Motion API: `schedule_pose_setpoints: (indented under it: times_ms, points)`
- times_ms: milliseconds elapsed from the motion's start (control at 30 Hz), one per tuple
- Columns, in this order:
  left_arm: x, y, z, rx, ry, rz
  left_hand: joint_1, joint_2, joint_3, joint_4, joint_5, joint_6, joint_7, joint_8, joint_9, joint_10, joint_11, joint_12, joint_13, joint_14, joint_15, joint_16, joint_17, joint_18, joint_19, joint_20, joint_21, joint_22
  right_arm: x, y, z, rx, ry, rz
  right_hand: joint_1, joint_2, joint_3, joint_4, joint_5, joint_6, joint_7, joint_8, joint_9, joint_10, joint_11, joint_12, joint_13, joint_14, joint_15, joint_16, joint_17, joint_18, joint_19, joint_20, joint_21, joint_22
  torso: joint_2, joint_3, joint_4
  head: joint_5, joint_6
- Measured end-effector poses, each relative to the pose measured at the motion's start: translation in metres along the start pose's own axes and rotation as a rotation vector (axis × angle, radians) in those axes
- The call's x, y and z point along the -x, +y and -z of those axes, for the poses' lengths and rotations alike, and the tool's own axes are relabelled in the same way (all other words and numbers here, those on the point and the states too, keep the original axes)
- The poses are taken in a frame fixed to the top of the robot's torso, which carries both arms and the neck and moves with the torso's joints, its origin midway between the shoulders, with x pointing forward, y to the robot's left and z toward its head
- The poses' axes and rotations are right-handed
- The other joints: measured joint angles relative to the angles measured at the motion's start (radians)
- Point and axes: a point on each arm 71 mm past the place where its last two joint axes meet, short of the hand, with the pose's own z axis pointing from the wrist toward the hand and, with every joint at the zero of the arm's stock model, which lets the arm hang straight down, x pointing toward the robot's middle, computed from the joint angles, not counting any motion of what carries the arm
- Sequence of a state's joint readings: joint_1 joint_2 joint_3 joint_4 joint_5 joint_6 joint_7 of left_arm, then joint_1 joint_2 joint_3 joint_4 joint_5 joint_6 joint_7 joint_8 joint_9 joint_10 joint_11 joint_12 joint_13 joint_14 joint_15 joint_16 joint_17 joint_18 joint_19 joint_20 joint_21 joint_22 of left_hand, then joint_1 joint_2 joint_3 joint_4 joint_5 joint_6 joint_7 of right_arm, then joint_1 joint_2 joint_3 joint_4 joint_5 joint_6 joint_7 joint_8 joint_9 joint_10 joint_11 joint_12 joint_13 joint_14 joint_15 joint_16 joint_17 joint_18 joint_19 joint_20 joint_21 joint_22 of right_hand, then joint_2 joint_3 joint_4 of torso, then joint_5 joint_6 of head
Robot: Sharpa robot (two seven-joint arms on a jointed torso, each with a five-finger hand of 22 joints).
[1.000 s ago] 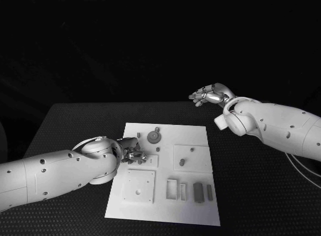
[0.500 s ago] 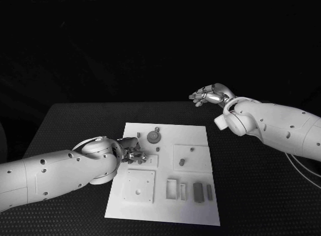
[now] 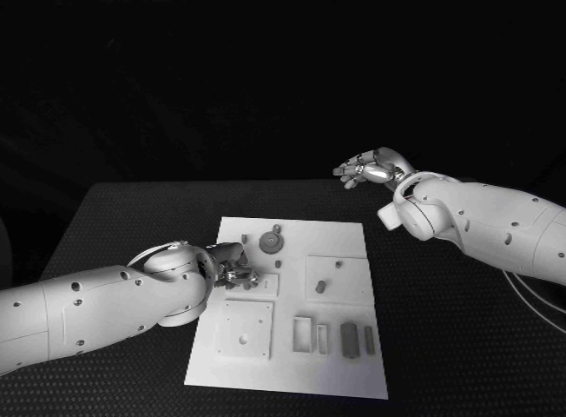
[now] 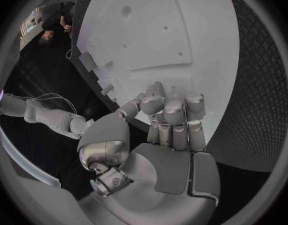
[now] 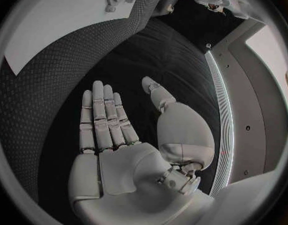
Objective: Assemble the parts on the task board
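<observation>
The white task board [image 3: 339, 239] lies in the middle of the black table. A round grey part [image 3: 272, 241] and a small peg [image 3: 246, 237] sit at its far end, and a small part [image 3: 319, 285] stands in a square recess. My left hand [image 3: 233, 269] hovers at the board's left edge. Its fingers [image 4: 172, 115] are curled toward the thumb over the board [image 4: 181, 35], and whether they pinch anything is hidden. My right hand [image 3: 371, 168] is raised beyond the table's far edge. In its wrist view this hand [image 5: 113, 135] is flat with straight fingers, holding nothing.
A raised square plate [image 3: 246, 328] and several narrow slots [image 3: 303, 333] with dark pieces [image 3: 348, 339] line the board's near end. Black table [image 3: 458, 330] stretches to the right of the board. The board's corner [image 5: 50, 30] lies well away from my right hand.
</observation>
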State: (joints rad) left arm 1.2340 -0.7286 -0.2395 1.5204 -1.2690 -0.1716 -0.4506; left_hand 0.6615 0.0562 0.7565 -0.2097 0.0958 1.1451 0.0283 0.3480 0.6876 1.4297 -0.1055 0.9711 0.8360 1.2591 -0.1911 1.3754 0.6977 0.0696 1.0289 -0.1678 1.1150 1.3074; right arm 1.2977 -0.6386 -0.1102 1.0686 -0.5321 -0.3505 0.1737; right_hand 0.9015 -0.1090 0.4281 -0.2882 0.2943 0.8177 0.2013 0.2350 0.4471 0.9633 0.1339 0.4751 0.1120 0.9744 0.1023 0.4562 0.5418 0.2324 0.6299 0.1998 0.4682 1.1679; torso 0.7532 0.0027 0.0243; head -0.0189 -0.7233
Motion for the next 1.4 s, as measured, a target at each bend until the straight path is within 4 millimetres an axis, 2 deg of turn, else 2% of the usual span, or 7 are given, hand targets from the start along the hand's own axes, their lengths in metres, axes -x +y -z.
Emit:
schedule_pose_setpoints:
  times_ms: [633,733,900,1100,1167,1233,1400]
  points:
    - [0.0014,-0.0001,-0.0014,0.003,-0.004,-0.013,0.000,0.000,-0.011,0.014,-0.012,0.002,-0.002,0.000,-0.001,0.000,0.000,0.000,-0.004,0.000,0.000,0.000,-0.004,0.000,0.000,0.000,0.000,0.000,-0.0002,-0.0004,0.0001,-0.002,0.001,-0.002,-0.009,0.001,0.000,0.000,0.004,0.000,0.000,0.000,-0.001,0.000,0.000,0.000,-0.002,0.000,0.000,0.000,-0.001,0.000,0.000,0.000,0.000,0.001,0.000,0.0002,0.0001,0.001,0.001]
    - [0.0018,0.0000,-0.0018,0.004,-0.006,-0.014,0.002,-0.017,-0.011,0.033,-0.037,0.003,-0.003,0.000,-0.005,-0.001,0.001,0.000,-0.007,-0.001,-0.002,0.000,-0.007,0.000,0.000,0.000,0.000,0.001,-0.0002,-0.0004,0.0001,-0.002,0.001,-0.002,-0.009,0.001,0.000,0.000,0.004,0.000,0.000,0.000,-0.001,0.000,0.000,0.000,-0.003,0.000,0.000,0.000,-0.001,0.000,0.000,0.000,0.000,0.002,0.000,0.0005,-0.0001,0.001,0.001]
    - [0.0018,0.0004,-0.0021,0.008,-0.007,-0.017,0.002,-0.050,-0.012,0.040,-0.037,0.009,-0.009,0.000,-0.008,-0.003,0.003,0.000,-0.011,0.000,-0.011,0.000,-0.010,0.016,0.000,0.000,0.000,0.001,-0.0001,-0.0007,0.0003,-0.003,0.001,-0.003,-0.009,0.001,0.000,0.000,0.004,0.000,0.000,0.000,-0.002,0.000,0.000,0.000,-0.003,0.000,0.000,0.000,-0.001,0.000,0.000,0.000,0.000,0.002,0.000,0.0006,-0.0002,0.001,0.002]
    - [0.0015,0.0006,-0.0022,0.010,-0.006,-0.018,0.007,-0.086,-0.018,0.046,-0.037,0.014,-0.014,-0.003,-0.008,-0.003,0.003,0.005,-0.014,0.002,-0.013,0.000,-0.012,0.016,0.000,0.000,0.000,0.001,0.0000,-0.0008,0.0003,-0.003,0.001,-0.004,-0.009,0.001,0.000,0.000,0.004,-0.002,0.002,0.000,-0.002,0.000,0.000,0.000,-0.004,0.000,0.000,-0.004,-0.001,0.000,0.000,0.000,0.000,0.003,0.000,0.0007,-0.0002,0.001,0.002]
    - [0.0013,0.0006,-0.0022,0.010,-0.006,-0.019,0.008,-0.087,-0.019,0.047,-0.037,0.015,-0.015,-0.003,-0.008,-0.003,0.003,0.005,-0.014,0.002,-0.013,0.000,-0.013,0.016,0.000,0.000,0.000,0.001,0.0000,-0.0009,0.0004,-0.003,0.001,-0.004,-0.009,0.001,0.000,0.000,0.004,-0.003,0.003,0.000,-0.002,0.000,0.000,0.000,-0.004,0.000,0.000,-0.004,-0.001,0.000,0.000,0.000,0.000,0.003,0.000,0.0007,-0.0002,0.000,0.002]
    - [0.0006,0.0008,-0.0022,0.011,-0.003,-0.020,0.004,-0.091,-0.019,0.047,-0.037,0.052,-0.045,-0.008,-0.013,-0.024,-0.004,0.005,-0.014,0.002,-0.013,0.000,-0.013,0.016,0.000,0.000,0.000,0.000,0.0000,-0.0010,0.0004,-0.004,0.001,-0.004,-0.009,0.001,0.000,0.000,0.004,-0.003,0.003,0.000,-0.002,0.000,0.000,0.000,-0.004,0.000,0.000,-0.004,-0.001,0.000,0.000,0.000,0.000,0.003,0.000,0.0007,-0.0002,0.000,0.002]
    - [0.0002,0.0008,-0.0019,0.011,0.000,-0.021,0.009,-0.099,-0.019,0.047,-0.037,0.053,-0.046,-0.008,-0.011,-0.025,-0.006,0.005,-0.015,0.004,-0.015,0.004,-0.013,0.016,0.000,0.000,0.000,0.000,0.0000,-0.0014,0.0005,-0.005,0.001,-0.004,-0.009,0.001,0.000,0.000,0.008,-0.003,0.003,0.000,-0.002,0.000,0.000,0.000,-0.005,0.000,0.000,-0.004,-0.002,0.000,0.000,0.000,0.000,0.003,0.000,0.0007,-0.0004,0.000,0.001]
